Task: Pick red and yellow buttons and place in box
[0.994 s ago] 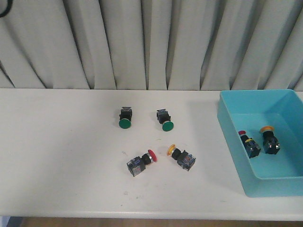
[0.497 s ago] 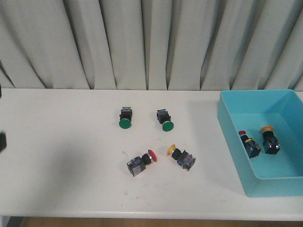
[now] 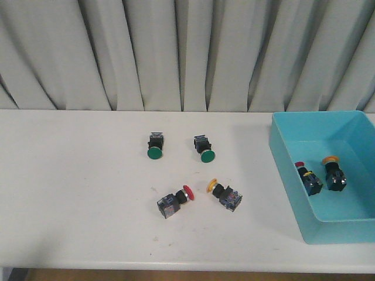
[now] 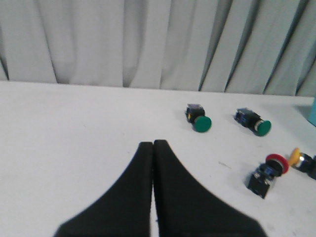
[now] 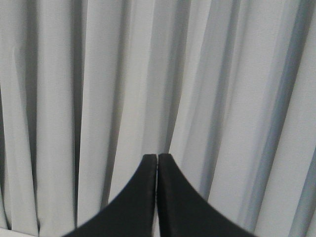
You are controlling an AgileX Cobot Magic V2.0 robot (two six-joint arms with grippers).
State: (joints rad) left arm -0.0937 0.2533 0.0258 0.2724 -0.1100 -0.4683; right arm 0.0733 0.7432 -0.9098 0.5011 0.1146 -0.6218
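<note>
A red button [image 3: 175, 201] and a yellow button [image 3: 224, 194] lie on the white table near its middle front. The turquoise box [image 3: 283, 161] stands at the right and holds another red button [image 3: 308, 178] and another yellow button [image 3: 333, 174]. My left gripper [image 4: 153, 144] is shut and empty, above the table well left of the buttons; its view shows the red button [image 4: 266, 175] and the yellow one's cap [image 4: 295, 156]. My right gripper [image 5: 157, 157] is shut and empty, facing the curtain. Neither gripper shows in the front view.
Two green-capped buttons [image 3: 154, 145] [image 3: 204, 148] lie behind the red and yellow ones; they also show in the left wrist view [image 4: 198, 117] [image 4: 254, 121]. A grey curtain [image 3: 187, 52] hangs behind the table. The table's front edge runs along the bottom of the front view.
Half a second ago a dark part of the left arm showed at the front view's left edge; it has gone out of view. The buttons and the box have not moved.
</note>
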